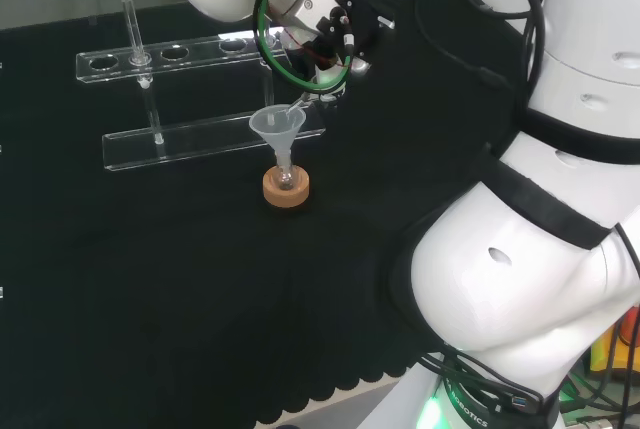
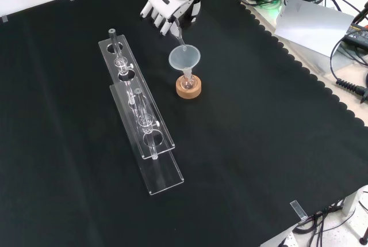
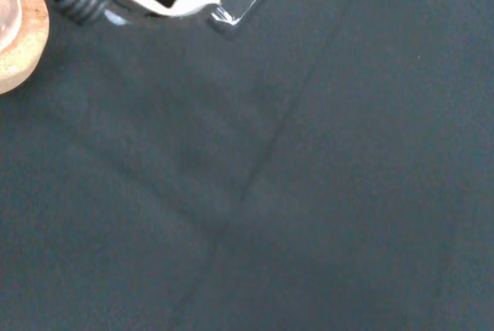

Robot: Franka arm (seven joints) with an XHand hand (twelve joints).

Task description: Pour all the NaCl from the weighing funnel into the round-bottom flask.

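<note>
A small round-bottom flask (image 1: pixel 286 178) sits on a cork ring (image 1: pixel 286 190) near the middle of the cloth, with a clear plastic funnel (image 1: pixel 275 125) in its neck. My hand (image 1: pixel 335 29) hovers just above and to the right of it in the head view, fingers curled on a clear weighing funnel (image 1: pixel 301 102). The weighing funnel is tilted down, its tip at the plastic funnel's rim. In the front view the hand (image 2: pixel 168 6) comes in from the top, and the weighing funnel (image 2: pixel 180 40) slants into the plastic funnel (image 2: pixel 184 58) above the cork ring (image 2: pixel 188 89). What is in the flask cannot be made out.
A clear two-tier tube rack (image 1: pixel 190 134) stands just left of the flask in the front view and behind it in the head view; it holds thin glass tubes (image 1: pixel 133 34). The cloth's scalloped edge (image 2: pixel 310 80) runs along the front view's right. The wrist view catches the cork ring (image 3: pixel 19 49).
</note>
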